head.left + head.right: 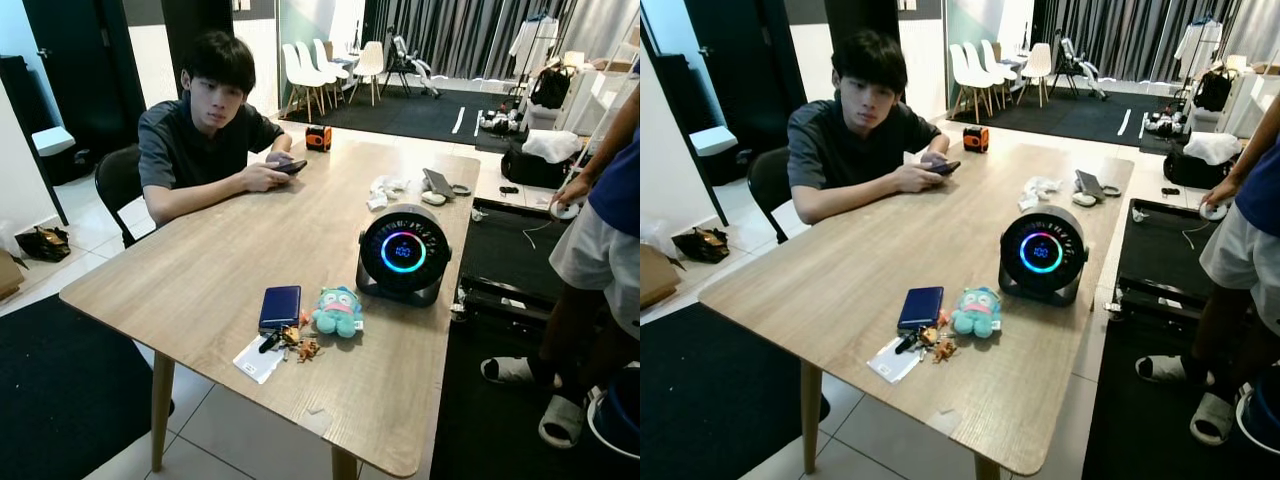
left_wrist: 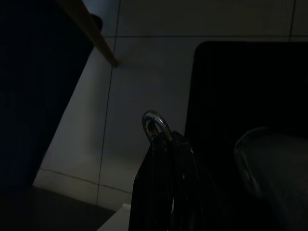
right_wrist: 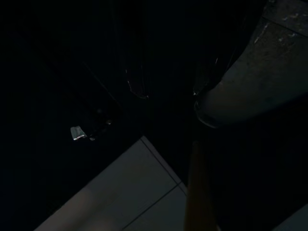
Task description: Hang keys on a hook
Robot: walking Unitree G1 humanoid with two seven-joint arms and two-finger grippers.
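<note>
Keys (image 1: 288,342) on table (image 1: 200,270) beside wallet (image 1: 281,306), no claw touching.

The two head views are bright, sharp and evenly lit, with soft daylight from the far end of the room. The table (image 1: 220,270) top shows only faint shadows under its objects. A ring of light glows on the round fan (image 1: 404,253). Straight lines bend slightly near the edges. Both wrist views are very dark and grainy, with pale floor tiles (image 2: 134,86) barely visible.
</note>
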